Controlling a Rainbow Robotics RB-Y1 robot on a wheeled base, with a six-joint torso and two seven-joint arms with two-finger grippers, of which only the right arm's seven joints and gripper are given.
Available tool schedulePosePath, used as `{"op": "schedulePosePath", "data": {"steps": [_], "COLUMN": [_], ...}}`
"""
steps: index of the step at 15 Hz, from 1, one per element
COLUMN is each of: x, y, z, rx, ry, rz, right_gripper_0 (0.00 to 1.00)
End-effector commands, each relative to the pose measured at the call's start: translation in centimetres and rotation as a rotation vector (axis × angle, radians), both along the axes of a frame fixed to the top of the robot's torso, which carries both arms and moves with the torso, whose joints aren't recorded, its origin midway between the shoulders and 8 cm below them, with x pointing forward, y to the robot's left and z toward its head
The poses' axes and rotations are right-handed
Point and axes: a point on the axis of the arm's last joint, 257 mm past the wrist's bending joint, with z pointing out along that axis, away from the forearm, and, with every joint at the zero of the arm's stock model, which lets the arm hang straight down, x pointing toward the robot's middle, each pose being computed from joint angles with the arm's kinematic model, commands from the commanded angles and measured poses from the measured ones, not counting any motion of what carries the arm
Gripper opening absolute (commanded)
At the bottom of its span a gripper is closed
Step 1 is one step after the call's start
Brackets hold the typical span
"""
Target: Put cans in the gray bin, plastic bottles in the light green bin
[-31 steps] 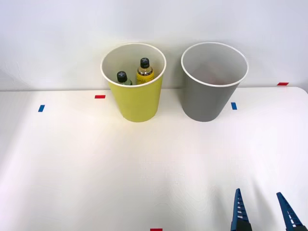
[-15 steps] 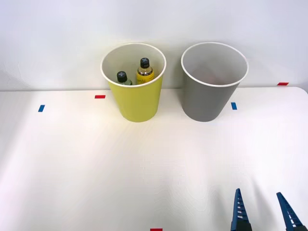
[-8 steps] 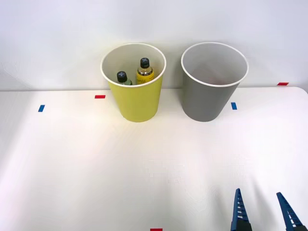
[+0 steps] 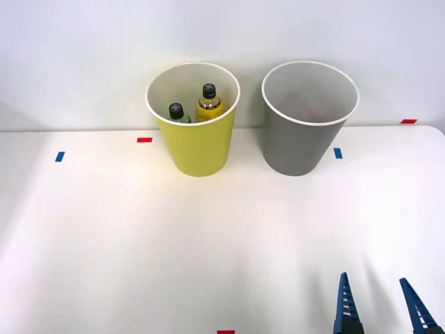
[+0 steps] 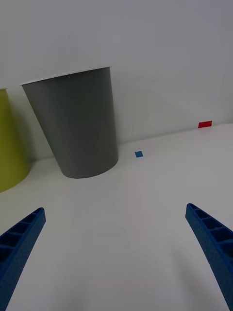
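A white table (image 4: pixel 139 236) meets a plain white wall, with small red and blue tape marks (image 4: pixel 144 140) scattered on it. Nothing has moved since the earlier frames. The light green bin (image 4: pixel 198 149) and gray bin (image 4: pixel 299 146) stand upright side by side at the wall. Two plastic bottles (image 4: pixel 208 103) stand inside the green one, black caps up. The right gripper (image 4: pixel 381 306) hovers near the table's front edge, fingers apart and empty.
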Motion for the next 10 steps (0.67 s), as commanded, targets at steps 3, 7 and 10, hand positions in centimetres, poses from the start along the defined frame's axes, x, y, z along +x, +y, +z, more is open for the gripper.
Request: {"op": "schedulePosePath", "data": {"steps": [3, 7, 10], "x": [0.0, 0.0, 0.0], "y": [0.0, 0.0, 0.0], "z": [0.0, 0.0, 0.0], "rx": [0.0, 0.0, 0.0], "ry": [0.0, 0.0, 0.0], "rz": [0.0, 0.0, 0.0], "right_gripper_0": [1.0, 1.0, 1.0]}}
